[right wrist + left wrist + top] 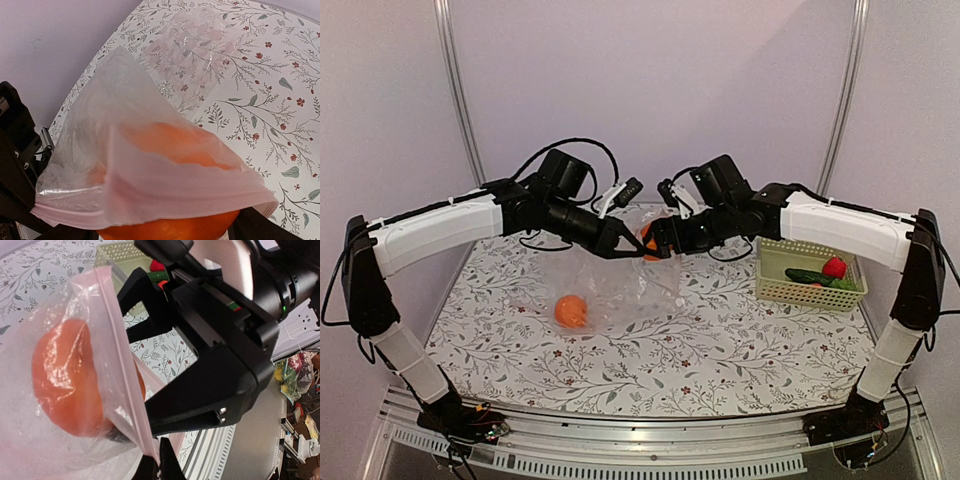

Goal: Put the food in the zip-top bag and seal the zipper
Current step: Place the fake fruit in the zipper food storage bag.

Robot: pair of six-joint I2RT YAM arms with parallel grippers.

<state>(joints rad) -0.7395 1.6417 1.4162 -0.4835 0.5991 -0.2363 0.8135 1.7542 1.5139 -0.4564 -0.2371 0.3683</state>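
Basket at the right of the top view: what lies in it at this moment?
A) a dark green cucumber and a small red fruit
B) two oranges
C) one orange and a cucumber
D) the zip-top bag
A: in the top view the pale lattice basket holds the dark green cucumber with the small red fruit beside it, and no orange or plastic shows inside it.

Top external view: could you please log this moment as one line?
left gripper shut on zipper | right gripper around orange at bag mouth | second orange apparently in bag | cucumber, red fruit in basket
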